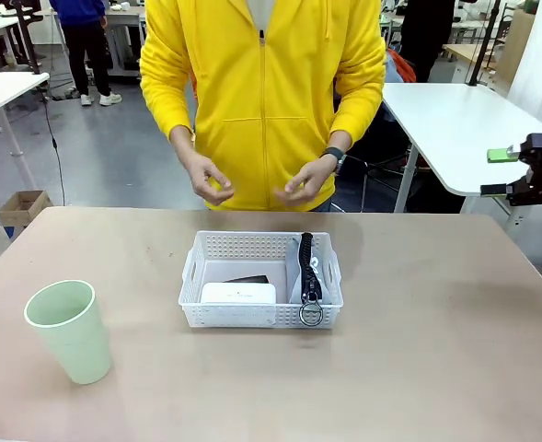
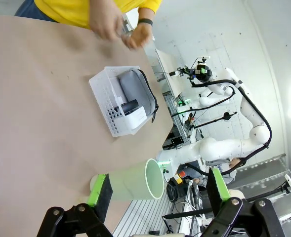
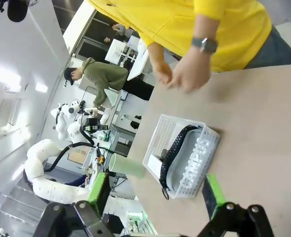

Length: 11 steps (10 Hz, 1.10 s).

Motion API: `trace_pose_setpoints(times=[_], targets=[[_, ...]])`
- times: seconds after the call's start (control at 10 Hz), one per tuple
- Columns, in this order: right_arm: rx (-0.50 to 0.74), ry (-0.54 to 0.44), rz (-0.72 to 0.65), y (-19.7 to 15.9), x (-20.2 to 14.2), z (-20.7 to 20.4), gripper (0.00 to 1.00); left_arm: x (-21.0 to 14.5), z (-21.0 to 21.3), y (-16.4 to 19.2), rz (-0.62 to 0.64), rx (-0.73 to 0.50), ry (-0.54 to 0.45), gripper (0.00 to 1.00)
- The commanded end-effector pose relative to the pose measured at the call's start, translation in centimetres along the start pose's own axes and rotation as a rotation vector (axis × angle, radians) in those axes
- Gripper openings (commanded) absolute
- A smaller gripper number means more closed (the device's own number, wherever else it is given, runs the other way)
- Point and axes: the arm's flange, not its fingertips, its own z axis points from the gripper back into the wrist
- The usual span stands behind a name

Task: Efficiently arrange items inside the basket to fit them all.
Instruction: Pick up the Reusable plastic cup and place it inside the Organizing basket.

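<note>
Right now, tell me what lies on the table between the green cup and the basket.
Nothing: between the green cup and the basket there is just bare table, as the front view shows; the left wrist view agrees.

The front view sits on the robot's side, somewhat raised, facing across the surface [image 1: 436, 350] to the person [image 1: 263, 92] at its far edge. Each wrist view is rolled sideways and looks down past its own fingers, the left hand [image 2: 157, 186] and the right hand [image 3: 156, 192], from well back. All three share the basket [image 1: 252, 244] and the person.
</note>
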Motion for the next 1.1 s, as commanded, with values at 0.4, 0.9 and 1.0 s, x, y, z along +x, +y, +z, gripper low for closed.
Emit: trace_pose_setpoints(times=[0.4,0.9,1.0], targets=[[0.0,0.007,0.006,0.0,0.1,0.5,1.0,-0.1,-0.1,-0.3,-0.003,0.004,0.005,1.0],[0.0,0.007,0.006,0.0,0.1,0.5,1.0,2.2,-0.1,0.2,-0.06,0.028,0.083,1.0],[0.0,0.007,0.006,0.0,0.1,0.5,1.0,3.0,-0.8,0.1,-0.291,0.01,0.209,1.0]])
